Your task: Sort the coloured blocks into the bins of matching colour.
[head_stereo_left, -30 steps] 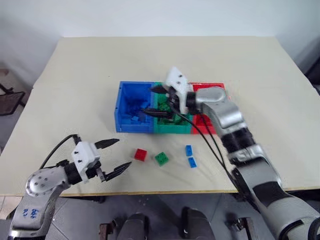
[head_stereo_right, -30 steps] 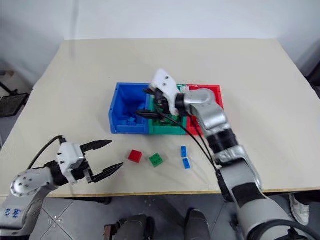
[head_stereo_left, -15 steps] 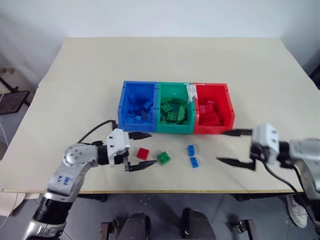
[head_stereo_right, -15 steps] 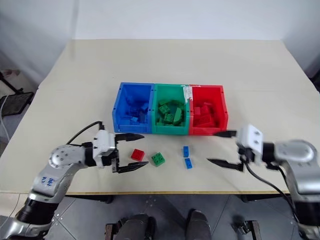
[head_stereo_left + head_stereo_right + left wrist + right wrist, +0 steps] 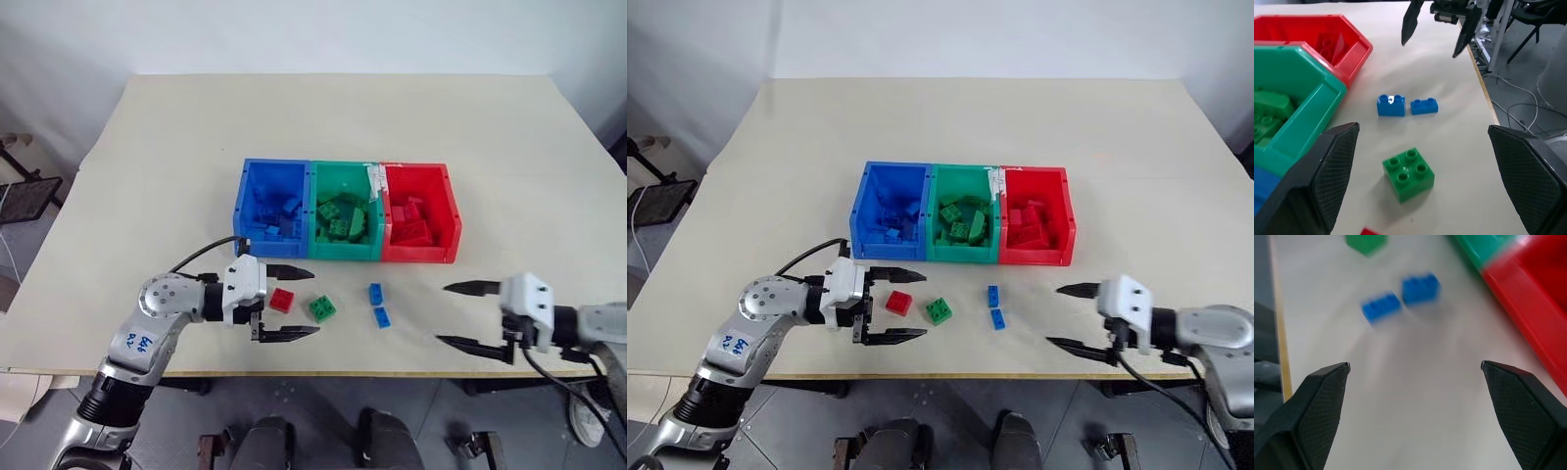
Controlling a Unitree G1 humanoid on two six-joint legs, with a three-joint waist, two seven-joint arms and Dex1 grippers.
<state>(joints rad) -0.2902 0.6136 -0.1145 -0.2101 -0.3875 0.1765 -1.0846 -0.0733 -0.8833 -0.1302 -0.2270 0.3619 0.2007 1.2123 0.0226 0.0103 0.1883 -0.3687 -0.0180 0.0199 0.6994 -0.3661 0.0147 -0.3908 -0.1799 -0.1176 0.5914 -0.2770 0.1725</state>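
Observation:
Three joined bins stand mid-table: blue, green and red, each with several blocks of its own colour inside. In front of them lie a red block, a green block and two blue blocks. My left gripper is open and points right, its fingers either side of the red block, with the green block just ahead. My right gripper is open and empty near the front edge. It points left at the blue blocks.
The table's front edge runs close under both grippers. A white label sticks up on the wall between the green and red bins. Chairs and cables stand on the floor beyond the table's side edge.
My right arm has pulled back from over the bins to the table's front right, still open. My left gripper has swung right to the red block. The view has shifted slightly.

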